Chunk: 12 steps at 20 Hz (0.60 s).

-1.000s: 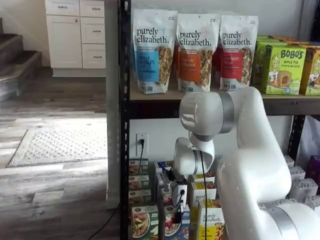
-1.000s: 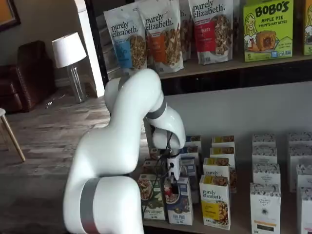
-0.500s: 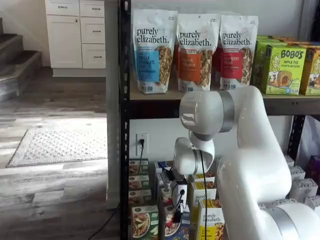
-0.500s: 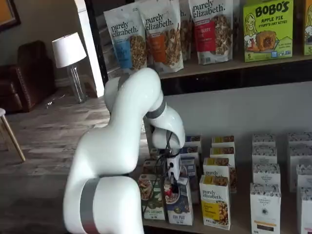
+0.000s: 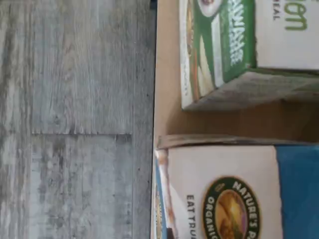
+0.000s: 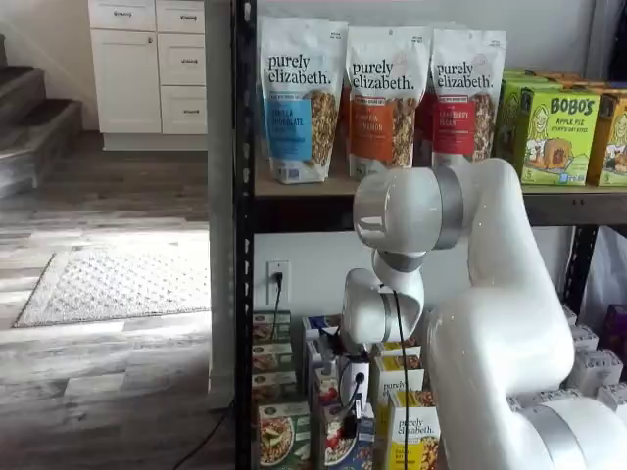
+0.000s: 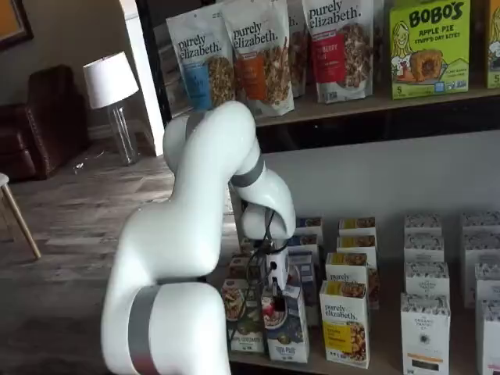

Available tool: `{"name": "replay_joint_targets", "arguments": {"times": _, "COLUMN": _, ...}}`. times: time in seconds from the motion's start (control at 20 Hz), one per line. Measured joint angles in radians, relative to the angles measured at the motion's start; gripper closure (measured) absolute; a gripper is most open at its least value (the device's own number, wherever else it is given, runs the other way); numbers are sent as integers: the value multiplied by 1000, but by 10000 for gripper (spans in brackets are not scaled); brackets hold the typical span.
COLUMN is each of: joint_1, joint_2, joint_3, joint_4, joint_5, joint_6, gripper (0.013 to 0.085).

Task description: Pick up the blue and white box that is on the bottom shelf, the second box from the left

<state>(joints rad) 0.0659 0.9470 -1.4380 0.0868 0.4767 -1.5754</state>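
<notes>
Your claw (image 7: 275,299) is clamped on the blue and white box (image 7: 285,328), just beside the green-fronted carton (image 7: 244,319) on the bottom shelf (image 7: 375,361). Next, lift it straight clear.

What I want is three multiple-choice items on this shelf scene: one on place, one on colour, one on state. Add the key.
1. The small blue and white cardboard carton is
A. on the top tier
B. between the green-fronted carton and the yellow-and-white carton
C. on the floor

2. The label panel on the middle tall granola bag is
A. orange
B. green
C. purple

3. The robot's black-fingered hand is
A. open above the cartons
B. out of view
C. shut on the blue and white carton

Key: 1 B, those neighbours flank it in the front row; 2 A, the orange panel shows; 3 C, the fingers grip its top.
</notes>
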Motion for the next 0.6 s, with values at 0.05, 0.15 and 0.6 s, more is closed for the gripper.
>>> {"name": "replay_joint_targets", "arguments": {"times": 0.05, "joint_1": 0, "joint_2": -11, "joint_3": 16, "joint_4": 4, "joint_5": -5, "joint_6": -4, "gripper": 530}}
{"name": "replay_joint_targets", "arguments": {"times": 0.15, "joint_1": 1, "joint_2": -41, "joint_3": 60, "joint_4": 8, "joint_5": -22, "joint_6": -7, "gripper": 530}}
{"name": "replay_joint_targets", "arguments": {"times": 0.6, "joint_1": 27, "joint_2": -201, "joint_3": 272, "joint_4": 7, "joint_5": -72, "joint_6": 17, "gripper": 530}}
